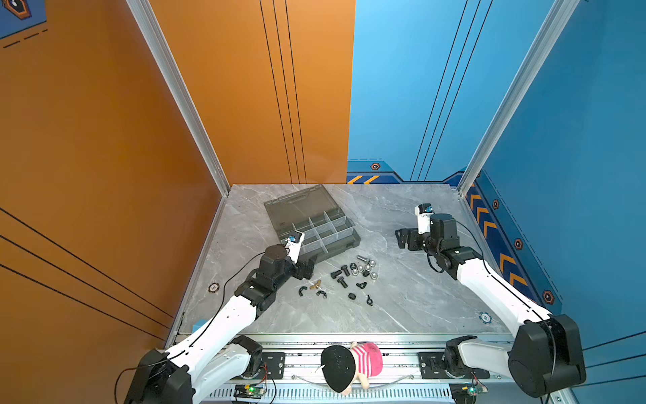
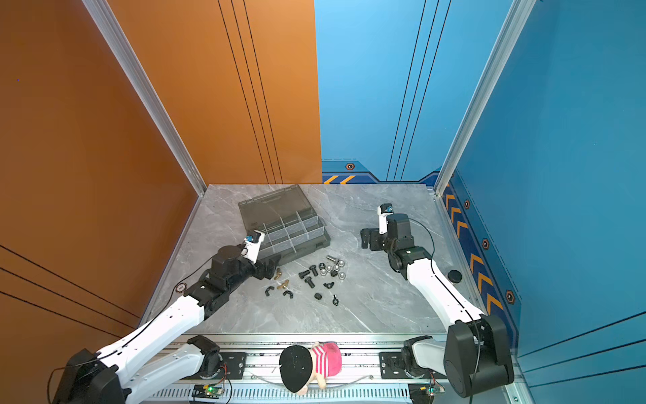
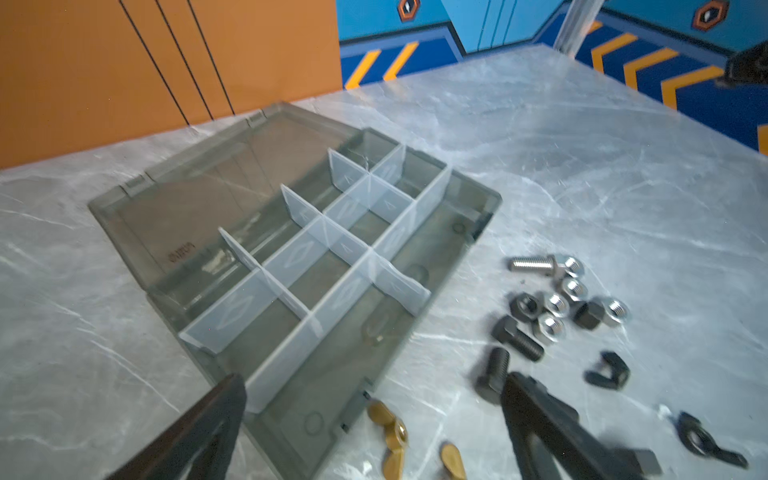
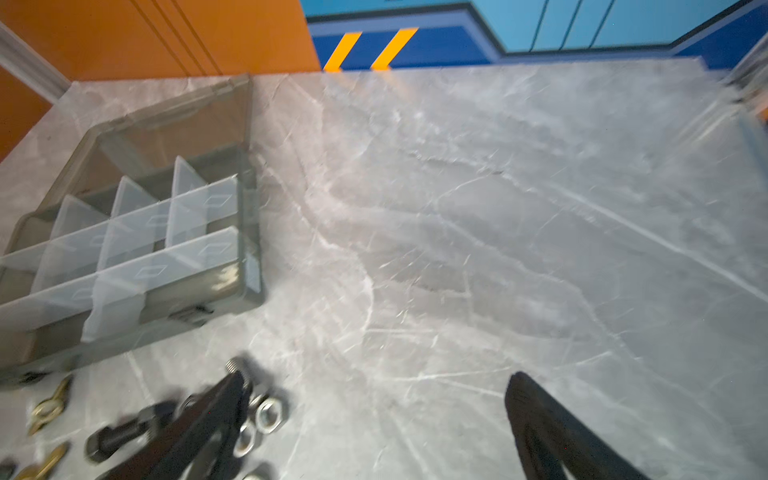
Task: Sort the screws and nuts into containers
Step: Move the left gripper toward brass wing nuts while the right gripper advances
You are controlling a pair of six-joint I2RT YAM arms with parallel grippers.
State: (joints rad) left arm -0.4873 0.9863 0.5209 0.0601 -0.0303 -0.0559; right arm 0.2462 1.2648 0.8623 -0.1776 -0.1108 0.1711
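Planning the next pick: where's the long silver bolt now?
In both top views the silver bolt lies mid-table, beside silver nuts, near the organiser case's front corner.

An orange wall (image 1: 262, 87) meets a blue wall (image 1: 402, 87) behind a grey marbled table (image 1: 419, 297); aluminium posts (image 1: 176, 87) frame the corners, orange chevrons (image 1: 507, 260) run along the blue base.

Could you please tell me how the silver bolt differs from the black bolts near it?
The silver bolt is shiny, the black bolts dull and dark. In a top view the silver bolt lies farther back on the table than the black bolts. All rest loose on it, outside the case.
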